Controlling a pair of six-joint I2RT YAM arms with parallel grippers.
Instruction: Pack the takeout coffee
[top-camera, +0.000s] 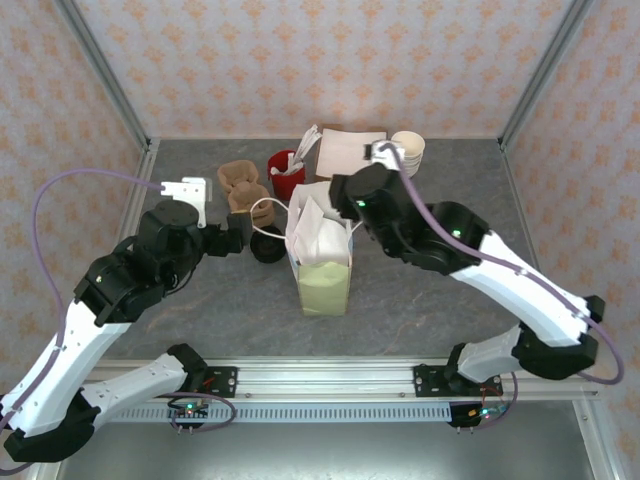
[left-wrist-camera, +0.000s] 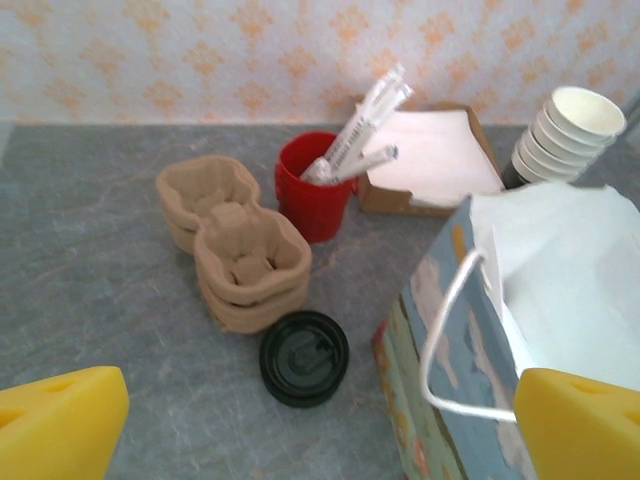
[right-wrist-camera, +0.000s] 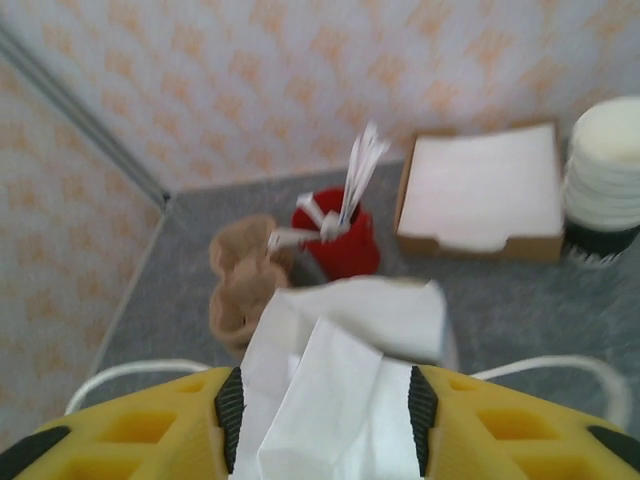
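The takeout coffee is hidden. A tall printed paper bag with white string handles stands at the table's middle, its mouth stuffed with white paper. My right gripper hovers over that mouth, its yellow fingers apart above the white paper, which sits loose below the black pads. My left gripper is wide open and holds nothing. It is raised at the left of the bag, behind a loose black lid lying flat on the table.
Stacked brown pulp cup carriers sit behind the lid. A red cup of wrapped straws, a box of white napkins and a stack of cream cups line the back. Patterned walls enclose three sides.
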